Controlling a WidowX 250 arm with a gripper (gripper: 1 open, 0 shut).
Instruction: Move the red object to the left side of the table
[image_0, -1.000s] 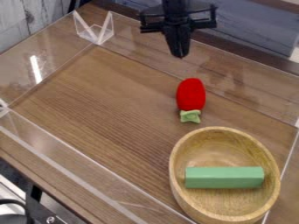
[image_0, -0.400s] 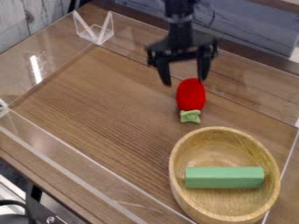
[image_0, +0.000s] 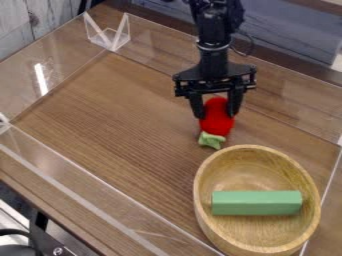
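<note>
no readable text, labels, brands, numbers or signs anywhere

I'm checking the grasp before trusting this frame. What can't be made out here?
- Top of the red object: hidden behind the gripper in the camera view.
- Whether the fingers touch it: too small to tell.

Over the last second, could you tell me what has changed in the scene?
The gripper opened from shut, came down and now straddles the red object with its fingers on either side; a firm grip is not visible yet. The red object shifted slightly, while the wooden bowl and the green block inside it stayed put on the table.
</note>
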